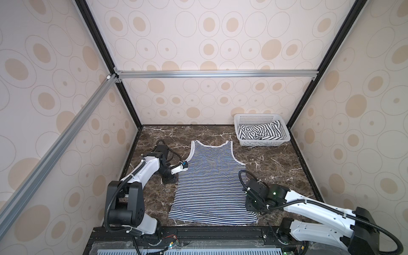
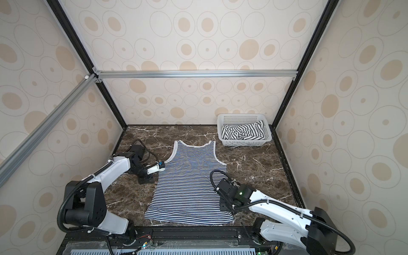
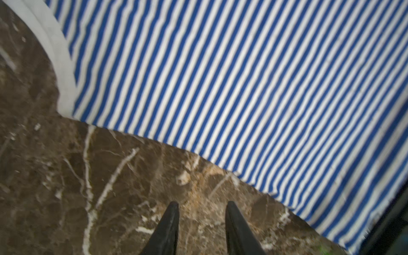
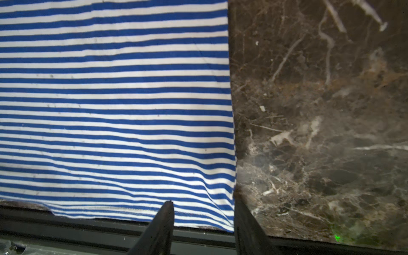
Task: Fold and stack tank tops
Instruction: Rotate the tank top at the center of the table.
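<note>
My narrow-striped tank top (image 1: 209, 183) lies spread flat on the marble table (image 1: 276, 167), nearer my base than the basket (image 1: 260, 144) and off to its left. Its straps point toward the basket's end of the table and its hem runs along the front edge. It is blue and white in tight, even bands, with plain white binding round the neck and armholes and a slight ripple near the hem corner on the basket's side. The wide-striped tank top (image 1: 260, 132) sits crumpled inside the basket.

I judge this cloth to be light, thin and limp. It will not hold a shape, it will sag from wherever I pinch it, and it may slide on the smooth stone if I drag rather than lift. The best holds look like the corners and bound edges: the hem corner for one arm and the armhole binding or strap for the other, taking both layers together.

My right gripper (image 4: 203, 199) stands with its fingers apart, straddling the hem corner on the basket's side, one finger over the cloth and one over bare stone, clamping nothing. My left gripper (image 3: 202, 203) is across the top from the basket, fingers apart over bare marble just beside the side edge below the armhole.
</note>
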Motion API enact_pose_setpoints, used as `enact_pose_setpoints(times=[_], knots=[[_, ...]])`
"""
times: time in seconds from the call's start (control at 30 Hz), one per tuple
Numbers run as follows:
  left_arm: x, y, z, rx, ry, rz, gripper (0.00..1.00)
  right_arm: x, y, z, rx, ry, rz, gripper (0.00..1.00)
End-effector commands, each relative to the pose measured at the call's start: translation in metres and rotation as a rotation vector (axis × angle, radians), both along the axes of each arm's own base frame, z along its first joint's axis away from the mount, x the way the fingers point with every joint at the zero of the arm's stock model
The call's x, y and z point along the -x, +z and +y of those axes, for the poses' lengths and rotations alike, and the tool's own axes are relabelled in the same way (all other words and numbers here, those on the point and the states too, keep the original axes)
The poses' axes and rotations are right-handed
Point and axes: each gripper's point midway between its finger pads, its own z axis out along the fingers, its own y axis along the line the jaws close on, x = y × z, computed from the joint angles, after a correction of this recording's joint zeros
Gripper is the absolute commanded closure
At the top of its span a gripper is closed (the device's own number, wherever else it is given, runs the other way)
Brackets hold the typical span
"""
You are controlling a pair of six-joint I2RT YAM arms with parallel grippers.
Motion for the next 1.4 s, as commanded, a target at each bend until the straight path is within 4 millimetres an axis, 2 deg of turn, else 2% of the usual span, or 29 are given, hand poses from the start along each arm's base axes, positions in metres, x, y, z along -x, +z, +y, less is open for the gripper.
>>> enact_pose_setpoints(times=[0.0,0.13,0.33,0.6,0.9,1.03,1.13,1.37], knots=[[-0.044,0.006,-0.024,0.078,0.081,-0.067,0.63,-0.026,0.011,0.016,0.032,0.018,-0.074,0.54],[-0.064,-0.014,-0.037,0.061,0.088,-0.058,0.63,-0.047,0.009,0.025,0.078,0.022,-0.09,0.53],[-0.085,-0.045,-0.036,-0.001,0.126,-0.049,0.63,-0.07,-0.005,0.032,0.066,0.001,-0.058,0.53],[-0.124,-0.057,-0.024,-0.066,0.24,-0.14,0.63,-0.096,-0.028,0.034,0.083,-0.031,0.007,0.53],[-0.17,-0.063,-0.013,-0.111,0.363,-0.201,0.63,-0.139,-0.047,0.041,0.187,-0.032,0.053,0.53],[-0.187,-0.065,0.002,-0.133,0.427,-0.207,0.63,-0.162,-0.054,0.043,0.228,-0.026,0.073,0.53],[-0.19,-0.067,0.019,-0.135,0.467,-0.194,0.64,-0.177,-0.057,0.046,0.246,-0.019,0.088,0.53],[-0.173,-0.065,0.061,-0.132,0.537,-0.169,0.63,-0.207,-0.067,0.05,0.234,-0.004,0.128,0.53]])
